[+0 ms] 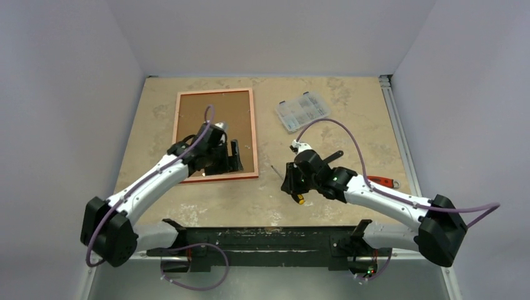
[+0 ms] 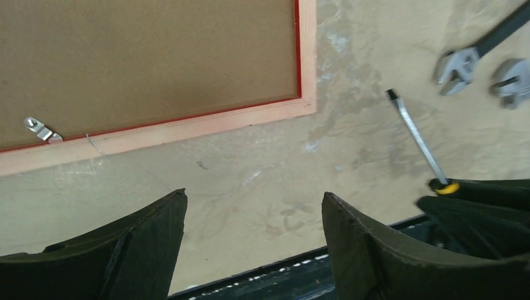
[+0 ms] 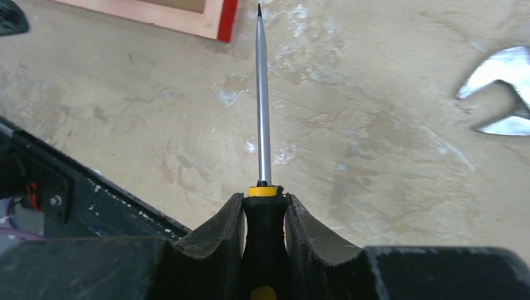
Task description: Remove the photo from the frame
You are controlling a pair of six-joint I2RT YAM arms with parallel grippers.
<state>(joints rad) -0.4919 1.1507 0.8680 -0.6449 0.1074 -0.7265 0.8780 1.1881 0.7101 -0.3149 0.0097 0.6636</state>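
The frame (image 1: 253, 134) lies face down at the back left of the table, its pale wooden back edged in red. Inside it, only the brown board back of the photo (image 1: 225, 112) shows. My left gripper (image 1: 232, 159) hovers over the frame's near edge. In the left wrist view this gripper (image 2: 253, 194) stands open and empty over bare table, with the frame's rim (image 2: 187, 128) and the board (image 2: 156, 56) beyond it. My right gripper (image 3: 265, 199) is shut on the black-and-yellow handle of a screwdriver (image 3: 263, 112), whose tip points towards the frame's corner (image 3: 212, 19).
A small metal clip (image 2: 41, 130) sits on the board by the rim. A clear parts box (image 1: 302, 111) lies at the back, right of the frame. An open-ended wrench (image 3: 500, 94) and a red-handled tool (image 1: 382, 182) lie to the right. A black rail (image 2: 281, 275) runs along the near edge.
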